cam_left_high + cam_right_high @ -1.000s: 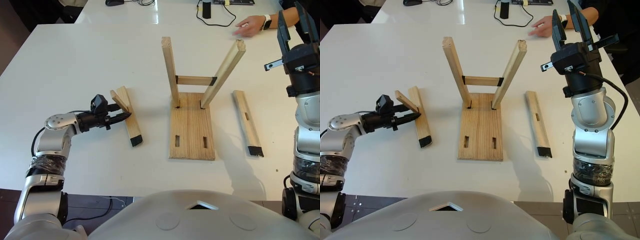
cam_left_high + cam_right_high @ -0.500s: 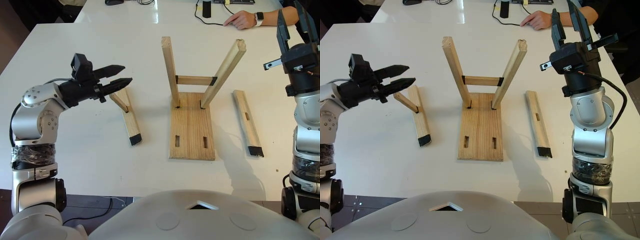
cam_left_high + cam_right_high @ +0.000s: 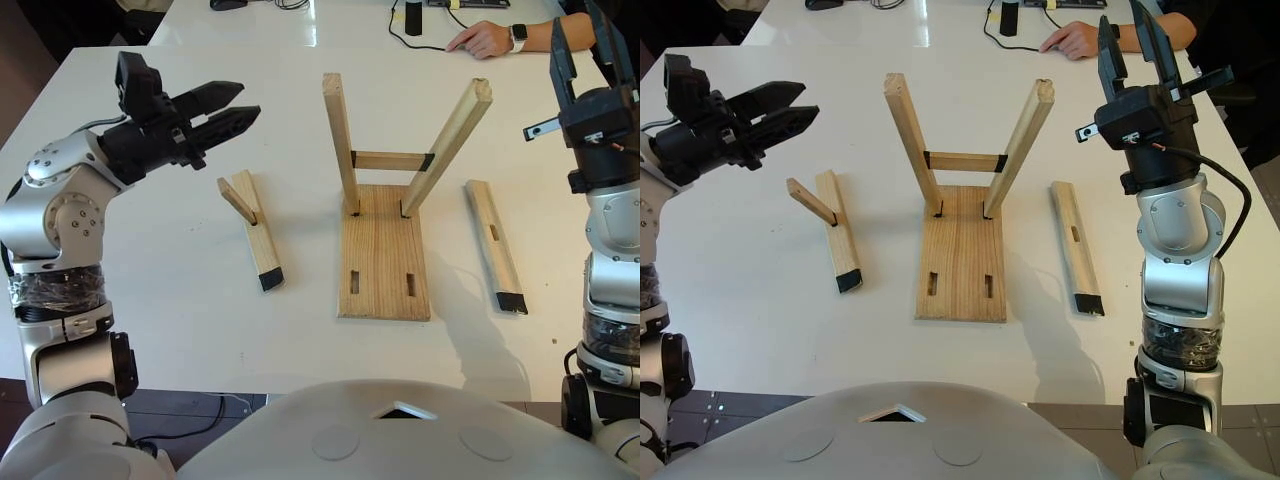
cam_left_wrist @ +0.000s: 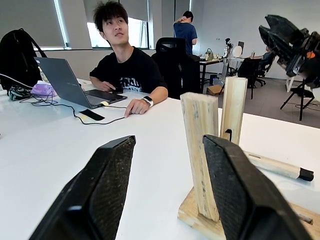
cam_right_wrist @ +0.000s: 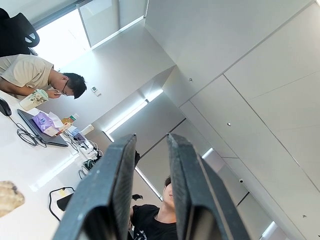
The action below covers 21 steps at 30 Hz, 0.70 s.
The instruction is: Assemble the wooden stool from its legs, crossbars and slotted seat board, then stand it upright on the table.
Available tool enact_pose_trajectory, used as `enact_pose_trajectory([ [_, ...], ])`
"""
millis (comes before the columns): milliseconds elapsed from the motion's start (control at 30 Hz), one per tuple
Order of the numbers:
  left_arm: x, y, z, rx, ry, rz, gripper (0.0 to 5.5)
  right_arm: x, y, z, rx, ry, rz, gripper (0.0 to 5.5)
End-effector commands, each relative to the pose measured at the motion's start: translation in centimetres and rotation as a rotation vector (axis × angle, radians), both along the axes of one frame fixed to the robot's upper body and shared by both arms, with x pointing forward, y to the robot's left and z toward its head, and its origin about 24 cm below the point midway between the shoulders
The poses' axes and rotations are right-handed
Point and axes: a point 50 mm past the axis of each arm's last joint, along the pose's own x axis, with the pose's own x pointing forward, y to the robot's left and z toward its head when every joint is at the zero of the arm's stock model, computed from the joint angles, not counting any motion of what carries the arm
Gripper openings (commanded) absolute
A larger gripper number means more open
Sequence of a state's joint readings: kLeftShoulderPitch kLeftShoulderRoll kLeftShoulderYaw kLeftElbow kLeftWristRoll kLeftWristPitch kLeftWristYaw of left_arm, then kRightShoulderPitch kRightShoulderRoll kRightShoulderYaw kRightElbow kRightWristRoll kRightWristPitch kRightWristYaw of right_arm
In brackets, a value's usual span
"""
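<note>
my left gripper (image 3: 248, 99) hangs in the air over the far left part of the glossy white table (image 3: 150, 300). its two dark fingers (image 4: 102, 185) are about half open around nothing but air and aim toward the stool parts. my right gripper (image 3: 1123, 20) is held high at the right edge of the table, fingers pointing upward and parted by a narrow gap, gripping nothing.

the flat pale wooden seat board with rectangular slots (image 3: 384, 262) lies in the middle of the table. two square pale wooden legs are plugged into its far pair of slots: the left standing leg (image 3: 339, 140) is close to straight, while the right standing leg (image 3: 452, 145) leans outward to the right. a short wooden crossbar with black ends (image 3: 392, 160) bridges the two partway up. the near pair of slots (image 3: 381, 283) shows as bare dark rectangles.

left of the board and well apart from it, a loose wooden leg with a black near tip (image 3: 258, 235) lies on the table. a short wooden stub (image 3: 236, 198) juts from near its middle at an angle. my left gripper is above and beyond this piece, not touching it. right of the board, a second loose wooden leg with a black tip (image 3: 494, 245) lies flat. it runs roughly along the board's long edge — near it, not touching.
</note>
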State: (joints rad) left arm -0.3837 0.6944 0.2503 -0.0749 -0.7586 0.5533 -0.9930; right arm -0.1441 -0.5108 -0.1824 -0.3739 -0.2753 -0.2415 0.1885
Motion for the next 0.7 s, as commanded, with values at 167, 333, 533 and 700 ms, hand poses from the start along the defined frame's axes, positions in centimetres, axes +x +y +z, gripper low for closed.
enact_pose_trajectory([
  [167, -1.8, -0.4, -12.5, 0.068, 0.369, 0.066, 2.50, 0.1, 0.4, -0.5, 0.000, 0.022, 0.010, 1.13],
  [333, 0.5, -0.4, -6.4, -0.053, 0.182, 0.074, 2.50, 0.2, 0.2, -0.3, -0.001, 0.020, 0.005, 1.13],
  [533, -0.2, -2.4, 2.8, -0.054, -0.097, -0.050, 2.50, 0.0, 0.2, -0.2, 0.008, 0.006, -0.003, 1.13],
  [700, -4.5, -6.2, -1.0, 0.220, -0.052, -0.237, 2.50, -0.1, 0.2, 0.0, 0.015, -0.005, -0.013, 1.13],
])
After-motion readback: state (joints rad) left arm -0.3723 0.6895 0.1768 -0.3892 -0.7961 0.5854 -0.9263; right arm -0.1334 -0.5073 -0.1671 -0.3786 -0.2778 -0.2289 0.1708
